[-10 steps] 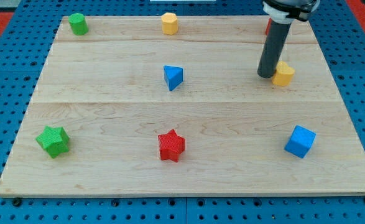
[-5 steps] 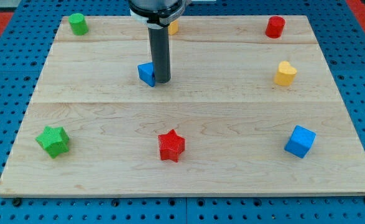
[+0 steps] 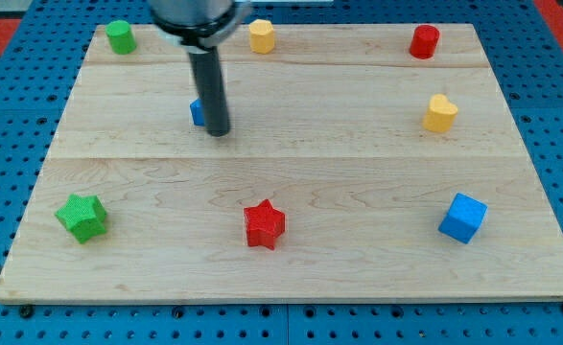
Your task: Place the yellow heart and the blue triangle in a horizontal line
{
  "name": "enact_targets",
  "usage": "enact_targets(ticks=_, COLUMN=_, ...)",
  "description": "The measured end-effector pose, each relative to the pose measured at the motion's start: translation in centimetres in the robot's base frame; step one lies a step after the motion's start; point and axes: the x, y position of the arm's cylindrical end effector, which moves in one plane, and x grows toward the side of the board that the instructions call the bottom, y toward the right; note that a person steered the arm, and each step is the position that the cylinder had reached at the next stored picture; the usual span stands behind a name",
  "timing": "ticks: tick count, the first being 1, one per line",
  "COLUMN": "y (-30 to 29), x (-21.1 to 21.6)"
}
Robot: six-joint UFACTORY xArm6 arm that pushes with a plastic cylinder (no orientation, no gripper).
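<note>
The yellow heart [image 3: 439, 113] lies at the view's right, upper middle of the wooden board [image 3: 291, 259]. The blue triangle [image 3: 197, 112] lies left of centre at about the same height, mostly hidden behind my dark rod. My tip [image 3: 219, 130] rests on the board, touching the triangle's right side.
A green cylinder [image 3: 120, 36] is at the top left, a yellow hexagon block [image 3: 261, 35] at the top centre, a red cylinder [image 3: 424, 41] at the top right. A green star [image 3: 81, 217], a red star [image 3: 264, 224] and a blue cube [image 3: 462, 218] lie along the lower part.
My tip has moved from beside the yellow heart leftwards across the board to the blue triangle and pushed it to the view's left. The heart has stayed put since.
</note>
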Motion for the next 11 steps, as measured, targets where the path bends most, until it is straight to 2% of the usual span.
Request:
enact_targets(ticks=1, y=2.1, x=-3.0)
enact_targets(ticks=3, y=-10.2, x=-4.6)
enact_targets(ticks=4, y=-7.3, x=-4.4)
enact_targets(ticks=5, y=0.3, x=-2.9)
enact_targets(ticks=6, y=-0.6, x=-0.2)
enact_targets(ticks=8, y=-10.7, x=0.0)
enact_targets(ticks=9, y=-10.0, x=0.2)
enact_targets(ticks=10, y=-5.3, x=-1.8)
enact_targets(ticks=11, y=-8.2, x=-3.6)
